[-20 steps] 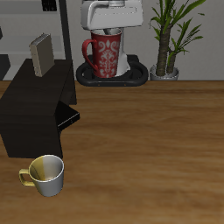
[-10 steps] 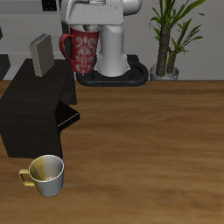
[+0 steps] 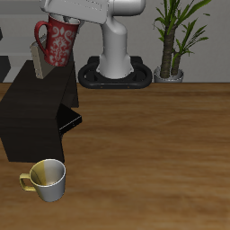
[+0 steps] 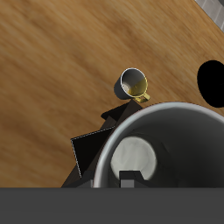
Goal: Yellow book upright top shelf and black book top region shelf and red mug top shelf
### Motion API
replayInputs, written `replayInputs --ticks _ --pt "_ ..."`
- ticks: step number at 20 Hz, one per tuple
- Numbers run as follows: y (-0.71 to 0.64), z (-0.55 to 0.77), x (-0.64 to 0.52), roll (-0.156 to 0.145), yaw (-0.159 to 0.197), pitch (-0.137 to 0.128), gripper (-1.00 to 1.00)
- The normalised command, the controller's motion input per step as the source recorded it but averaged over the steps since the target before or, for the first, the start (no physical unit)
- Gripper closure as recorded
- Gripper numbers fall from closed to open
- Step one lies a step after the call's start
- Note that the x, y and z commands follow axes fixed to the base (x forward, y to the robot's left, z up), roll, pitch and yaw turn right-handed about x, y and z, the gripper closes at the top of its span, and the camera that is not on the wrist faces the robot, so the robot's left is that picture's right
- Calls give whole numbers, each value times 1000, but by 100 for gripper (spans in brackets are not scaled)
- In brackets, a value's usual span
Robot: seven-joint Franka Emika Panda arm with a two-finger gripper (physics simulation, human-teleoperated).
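1. Yellow-and-white, the spare mug (image 3: 45, 180) sits nearest the table's front edge on the wooden table (image 3: 153, 153), just in front of the shelf; it has not moved over the last second and plays no part in our task.
2. The black-brown shelf (image 3: 31, 112) comes next. We see the black book (image 3: 69, 117) lying in its open right-hand side, not yet on top.
3. On the shelf's flat top the yellow book (image 3: 41, 65) stands upright, now partly hidden behind the mug we carry, so that part looks done.
4. Farther back and higher, the red mug (image 3: 57, 42) has swung from above the robot's base to just over the shelf top in the past second. Our gripper (image 3: 74, 20) holds it by the rim.
5. We judge lowering it beside the yellow book comes next, with a risk of toppling that book.
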Motion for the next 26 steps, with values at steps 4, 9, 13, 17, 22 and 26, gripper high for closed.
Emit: replayInputs --ticks 4,9,13,17,22,26 --pt "-90 75 6 14 -76 -38 100" --pt "-186 113 185 17 -76 -41 100" --pt "-190 82 171 -17 -33 -40 100" --pt "21 13 33 42 -53 -42 100" --pt "101 -233 72 14 -1 36 100" --pt "-152 -325 122 -32 -64 53 100"
